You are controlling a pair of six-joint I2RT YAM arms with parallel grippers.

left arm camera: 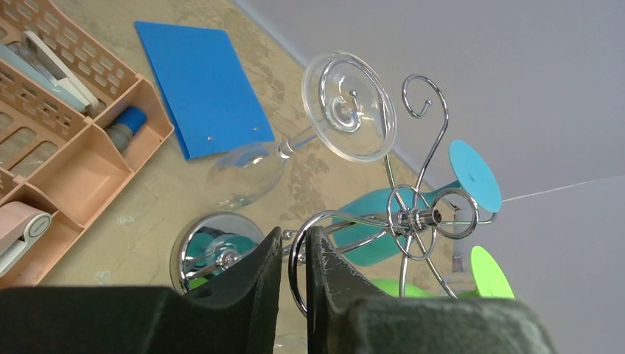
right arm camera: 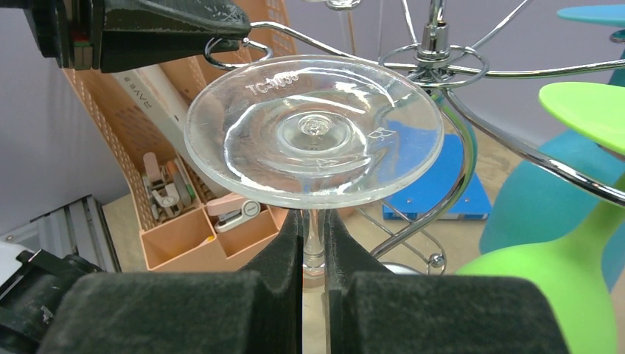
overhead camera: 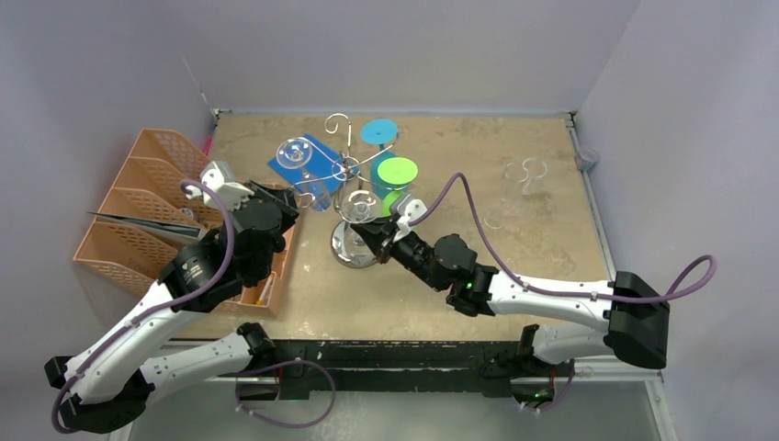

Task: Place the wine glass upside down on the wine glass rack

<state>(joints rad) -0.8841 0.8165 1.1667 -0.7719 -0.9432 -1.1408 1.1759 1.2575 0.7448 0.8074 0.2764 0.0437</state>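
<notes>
Pinching the stem of the wine glass (right arm camera: 313,133) with the right gripper (right arm camera: 315,236), fingers pressed together on it just under the foot. Holding it already inverted, foot up and bowl hanging below the fingers, probably for sliding the stem straight into a free arm. Holding it right beside the wine glass rack (left arm camera: 413,217), foot about level with the arms, on the near side of the post and over the round base (overhead camera: 354,246). Not hanging on anything yet, going by the right wrist view.

Straddling the scroll-ended arm (left arm camera: 335,214) on the side of the orange organiser (left arm camera: 66,147) with the left gripper (left arm camera: 295,251), jaws part open around the thin wire. Most likely bracing the light stand against tipping or turning during loading.

Looking at a clear, colourless glass: wide flat foot with moulded lettering near the rim, thin stem, bowl mostly hidden behind the fingers.

Sharing the rack with another clear glass (left arm camera: 348,107), a teal glass (left arm camera: 365,232) and a green glass (right arm camera: 545,295), all hanging foot-up. Ignoring the blue folder (left arm camera: 199,81) lying flat behind.
</notes>
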